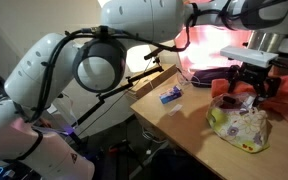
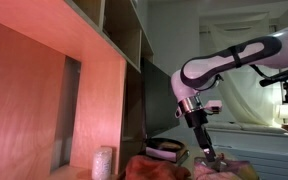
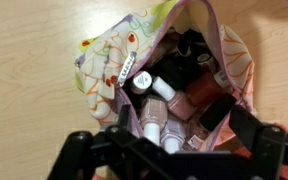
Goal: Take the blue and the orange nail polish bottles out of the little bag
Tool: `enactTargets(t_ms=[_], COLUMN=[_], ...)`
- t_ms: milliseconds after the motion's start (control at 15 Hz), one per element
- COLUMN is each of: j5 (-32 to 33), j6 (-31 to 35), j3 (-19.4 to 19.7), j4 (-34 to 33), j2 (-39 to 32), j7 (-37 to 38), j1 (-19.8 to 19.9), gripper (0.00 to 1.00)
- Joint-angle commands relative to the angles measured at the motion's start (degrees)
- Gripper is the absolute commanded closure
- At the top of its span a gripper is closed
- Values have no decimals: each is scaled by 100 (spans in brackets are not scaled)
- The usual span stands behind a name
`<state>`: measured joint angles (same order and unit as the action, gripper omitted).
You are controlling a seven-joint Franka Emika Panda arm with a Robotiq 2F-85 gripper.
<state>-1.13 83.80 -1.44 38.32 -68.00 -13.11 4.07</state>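
1: Two exterior views: where is the small pale, pink-dotted soft pouch with lime-yellow trim (image 1: 240,126)?
2: On the light wooden desk (image 1: 189,116), beneath the white robot arm (image 2: 224,62). Wrist view: jaws spread, empty, above its open mouth crowded with nail polish bottles (image 3: 174,100), placed to reach in.

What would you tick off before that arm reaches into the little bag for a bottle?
1. The gripper open and empty: ok, the wrist view shows its jaws wide apart.
2. Mouth of the little bag open: ok, bottles show inside.
3. Gripper above the bag: ok in an exterior view.
4. Orange bottle located: cannot tell; only pinkish bottles and dark or white caps are clear.
5. Blue bottle located: cannot tell; a small blue thing lies on the table, too small to identify.
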Motion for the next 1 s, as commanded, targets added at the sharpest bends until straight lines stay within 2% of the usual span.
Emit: enactTargets(t_ms=[0,333,533,600,933], j5=[-37,-54,-43,-13,-13], j6=[84,136,472,218,251], j3=[-1,-28,-56,-18,-19], j4=[264,378,598,102,122], j2=[221,247,343,11,-16], j7=[104,-14,-190,-101,-110], j1=[10,29,40,5,4], gripper=[0,0,0,0,0])
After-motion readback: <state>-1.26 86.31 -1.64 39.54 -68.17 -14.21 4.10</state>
